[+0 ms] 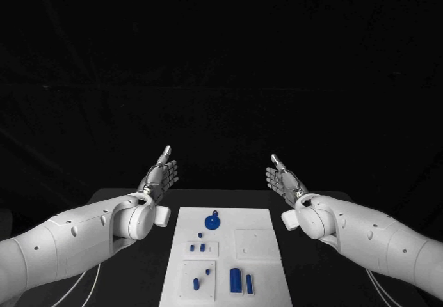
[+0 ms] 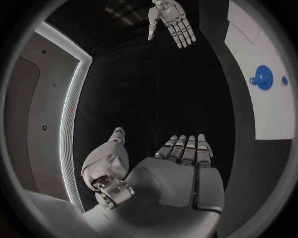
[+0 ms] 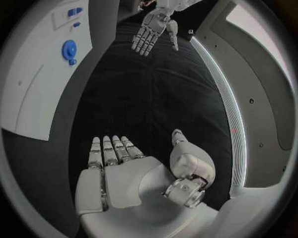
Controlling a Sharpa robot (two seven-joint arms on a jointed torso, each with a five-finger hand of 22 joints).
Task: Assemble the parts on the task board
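Left hand raised over the table's far left part, fingers straight and apart, holding nothing. Task board lies flat mid-table between the two arms. On it, left to right: two short blue pegs in a raised tile, two pegs in the tile nearer the robot, a round blue knob part toward the far end, then two longer blue bars standing side by side at the near end. A blank square tile sits right of the pegs. Right hand mirrors the left one, fingers spread, empty, well apart from the board.

Risks, judged: parts are small and packed close, so broad fingers coming down on one peg could knock its neighbour or tip the bars. Both hands reaching in together could collide over the narrow board. Board looks loose on the table; a sideways push during insertion might slide it.

View differences: left wrist view shows the left hand's palm flat and bare, plus the knob part from the side and the right hand opposite. Right wrist view confirms the right palm is bare and shows the board's pegs that the left wrist view cuts off. Head view alone gives the whole board layout.
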